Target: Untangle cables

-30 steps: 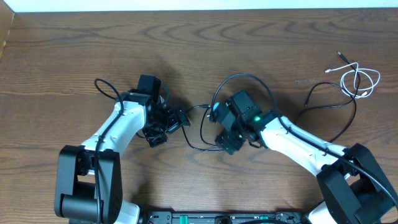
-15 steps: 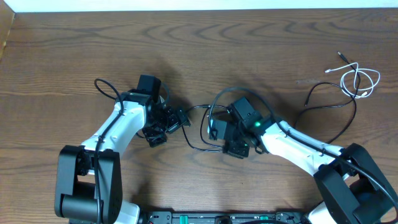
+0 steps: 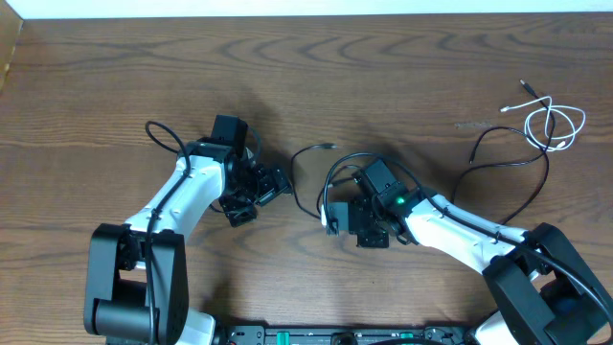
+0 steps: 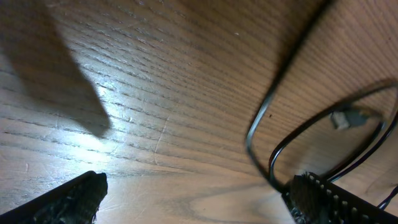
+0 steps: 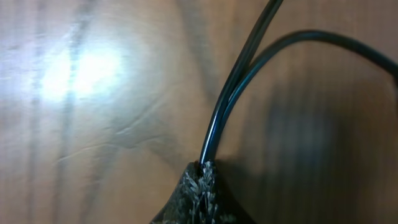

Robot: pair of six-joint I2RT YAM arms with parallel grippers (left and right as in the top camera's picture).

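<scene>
Right claw (image 5: pixel 200 180) pinches black cable (image 5: pixel 233 84) tight, left claw (image 4: pixel 196 198) spread wide; imo pull slow so it doesn't cinch.

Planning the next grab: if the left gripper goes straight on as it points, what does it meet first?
Likely the black cable, looping just ahead of the open left gripper, off to one side; depth unclear.

We hold our left claw (image 3: pixel 261 198) spread wide and our right claw (image 3: pixel 333 217) pinched shut, both arms angled inward, wrists low.
</scene>
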